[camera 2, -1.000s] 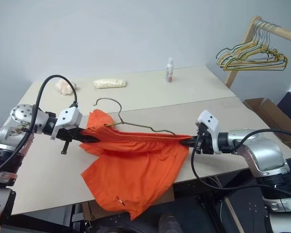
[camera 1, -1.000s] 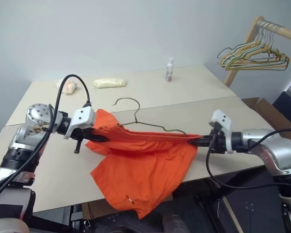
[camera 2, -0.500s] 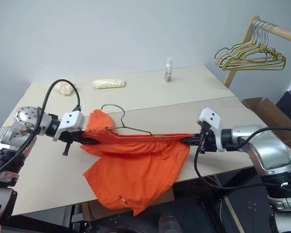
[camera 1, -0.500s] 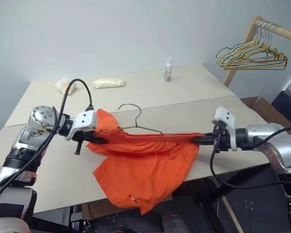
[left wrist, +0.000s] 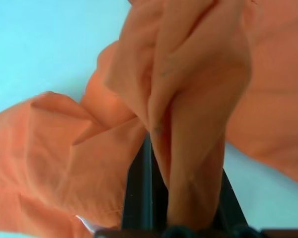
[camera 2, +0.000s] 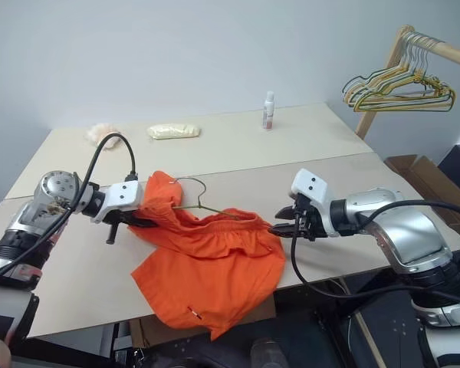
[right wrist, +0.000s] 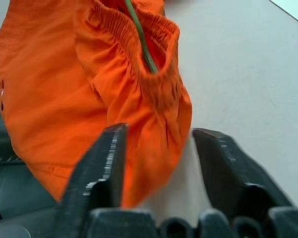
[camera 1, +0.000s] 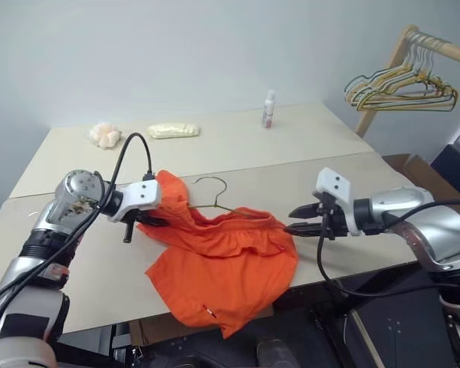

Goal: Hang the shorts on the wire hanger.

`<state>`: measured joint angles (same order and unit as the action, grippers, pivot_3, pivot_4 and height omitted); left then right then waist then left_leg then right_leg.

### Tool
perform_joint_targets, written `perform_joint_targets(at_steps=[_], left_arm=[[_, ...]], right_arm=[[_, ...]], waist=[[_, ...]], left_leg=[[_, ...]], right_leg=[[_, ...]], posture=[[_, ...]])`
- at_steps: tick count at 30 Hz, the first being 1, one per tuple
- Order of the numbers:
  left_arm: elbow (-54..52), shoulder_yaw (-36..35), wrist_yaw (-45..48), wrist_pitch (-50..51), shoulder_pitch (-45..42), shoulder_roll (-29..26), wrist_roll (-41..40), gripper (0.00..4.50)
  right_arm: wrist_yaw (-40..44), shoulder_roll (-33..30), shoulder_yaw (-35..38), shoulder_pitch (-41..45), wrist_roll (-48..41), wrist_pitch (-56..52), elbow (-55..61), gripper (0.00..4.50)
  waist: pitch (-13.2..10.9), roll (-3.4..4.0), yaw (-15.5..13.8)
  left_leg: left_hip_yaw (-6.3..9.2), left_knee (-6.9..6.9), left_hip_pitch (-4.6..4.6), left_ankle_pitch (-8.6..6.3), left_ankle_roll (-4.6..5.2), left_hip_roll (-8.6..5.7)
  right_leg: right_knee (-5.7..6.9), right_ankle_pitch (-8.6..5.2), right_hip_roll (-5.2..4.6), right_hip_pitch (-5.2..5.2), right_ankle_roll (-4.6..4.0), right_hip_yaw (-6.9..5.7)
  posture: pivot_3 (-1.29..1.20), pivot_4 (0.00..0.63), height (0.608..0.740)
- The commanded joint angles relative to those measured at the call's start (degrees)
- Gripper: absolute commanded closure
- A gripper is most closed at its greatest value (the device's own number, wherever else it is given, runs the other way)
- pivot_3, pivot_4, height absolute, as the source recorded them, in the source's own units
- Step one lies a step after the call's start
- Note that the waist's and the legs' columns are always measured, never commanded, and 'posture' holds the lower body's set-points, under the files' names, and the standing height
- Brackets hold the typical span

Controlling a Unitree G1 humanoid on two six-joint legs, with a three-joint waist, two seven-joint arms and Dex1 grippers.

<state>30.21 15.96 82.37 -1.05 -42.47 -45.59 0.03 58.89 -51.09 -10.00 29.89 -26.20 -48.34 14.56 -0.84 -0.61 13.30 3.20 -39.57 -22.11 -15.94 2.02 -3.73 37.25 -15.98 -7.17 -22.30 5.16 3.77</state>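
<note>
Soft, limp bright orange fabric shorts (camera 1: 222, 264) drape over a thin olive-grey wire hanger (camera 1: 215, 201); the gathered waistband looks the firmest hold. Left gripper (camera 1: 148, 222) clamps fabric; right gripper (camera 1: 294, 219) gapes empty.

The shorts (camera 1: 222, 264) are a bright, plain orange with no print, their gathered waistband the same orange. The wire hanger (camera 1: 215, 192) threaded through them is a dull olive-grey, showing greenish close to the right tool (camera 1: 294, 218). Both tools have black fingers on white housings, and the arms behind them are silver-grey with black cables; the left tool (camera 1: 155, 221) is black against the orange cloth. The counter (camera 1: 238, 146) is pale beige. Well beyond the tools stand a white bottle (camera 1: 269, 109), a pale yellow bundle (camera 1: 173, 131), and yellow, green and grey hangers (camera 1: 402, 88) on a light wooden rack (camera 1: 414, 46).
</note>
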Motion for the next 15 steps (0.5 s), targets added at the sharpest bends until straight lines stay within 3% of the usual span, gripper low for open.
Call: perform_joint_targets(at_steps=[1, 2, 3, 8, 15], left_arm=[[0.3, -2.0, -0.3, -0.6, -2.6, 0.2, -0.6, 4.5], [0.4, -2.1, -0.1, -0.7, -2.6, 0.4, -0.8, 4.5], [0.5, -2.2, 0.1, -0.8, -2.8, 0.6, -1.0, 4.5], [0.9, -2.3, 0.3, -1.1, -3.5, 1.6, -1.1, 4.5], [2.5, -2.1, 0.7, -2.2, -4.6, 2.8, -0.8, 4.5]], right_arm=[[-1.0, -0.4, 2.9, 0.4, -0.4, -0.9, 1.4, 0.54], [-1.3, -0.5, 3.2, 0.1, -0.5, -1.0, 1.7, 0.15], [-1.6, -0.5, 3.5, -0.1, -0.6, -1.2, 1.9, 0.07], [-3.8, 1.0, 3.9, 1.8, -0.8, -2.8, 3.8, 0.07], [-7.3, 9.3, 1.3, 14.9, -2.6, -7.5, 4.5, 0.07]], waist=[[0.0, 0.0, 0.0], [0.0, 0.0, 0.0], [0.0, 0.0, 0.0], [0.0, 0.0, 0.1], [0.0, 0.01, 1.0]], left_leg=[[0.0, 0.0, 0.0, 0.0, 0.0, 0.0], [0.0, 0.0, 0.0, 0.0, 0.01, 0.0], [0.0, 0.0, 0.0, -0.01, 0.01, 0.0], [0.0, -0.01, 0.01, -0.01, 0.01, 0.01], [-0.01, -0.01, 0.02, 0.0, 0.01, 0.02]], right_leg=[[0.0, 0.0, 0.0, 0.0, 0.0, 0.0], [-0.01, 0.0, -0.01, 0.0, 0.0, 0.0], [-0.01, 0.0, -0.01, 0.0, 0.0, 0.0], [0.0, 0.0, -0.01, 0.0, 0.0, 0.01], [0.04, 0.0, 0.01, -0.03, 0.0, 0.03]], posture=[[-0.24, 0.0, 0.74], [-0.24, 0.0, 0.74], [-0.24, 0.0, 0.74], [-0.25, 0.0, 0.74], [-0.25, 0.0, 0.74]])
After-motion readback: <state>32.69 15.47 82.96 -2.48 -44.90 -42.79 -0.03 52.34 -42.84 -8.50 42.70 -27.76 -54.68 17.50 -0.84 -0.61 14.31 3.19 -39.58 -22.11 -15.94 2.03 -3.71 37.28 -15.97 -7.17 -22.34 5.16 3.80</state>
